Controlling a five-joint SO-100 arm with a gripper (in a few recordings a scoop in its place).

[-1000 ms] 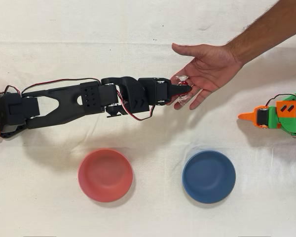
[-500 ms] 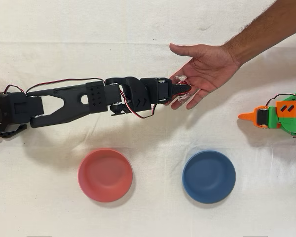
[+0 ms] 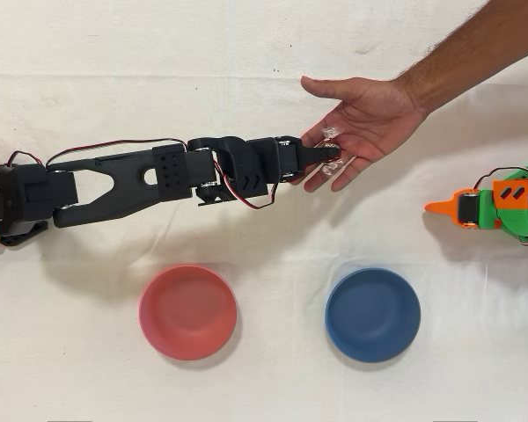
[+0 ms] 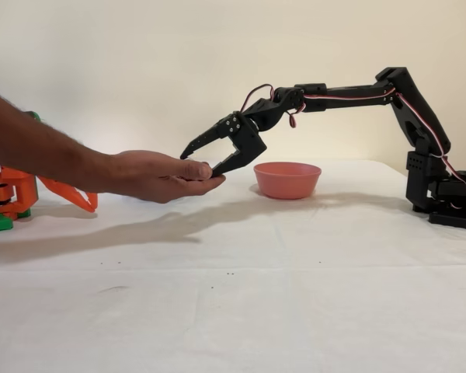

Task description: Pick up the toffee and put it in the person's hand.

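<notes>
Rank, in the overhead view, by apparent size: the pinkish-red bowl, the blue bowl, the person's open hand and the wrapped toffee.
1. Pinkish-red round bowl and dark blue round bowl: alike, too close to rank.
2. Person's open hand: raised nearer the camera, so unsure.
3. Crinkly clear-wrapped toffee: smallest.

In the overhead view, the black arm's two-finger end effector [image 3: 334,156] has spread its fingers apart over the person's bare open hand [image 3: 370,119], where a second ago they were pinched on the tiny red toffee in its crinkled clear wrapper [image 3: 331,134]. The toffee now lies on the fingers, just beside the end effector's tip. The hand has edged slightly toward the end effector.
</notes>
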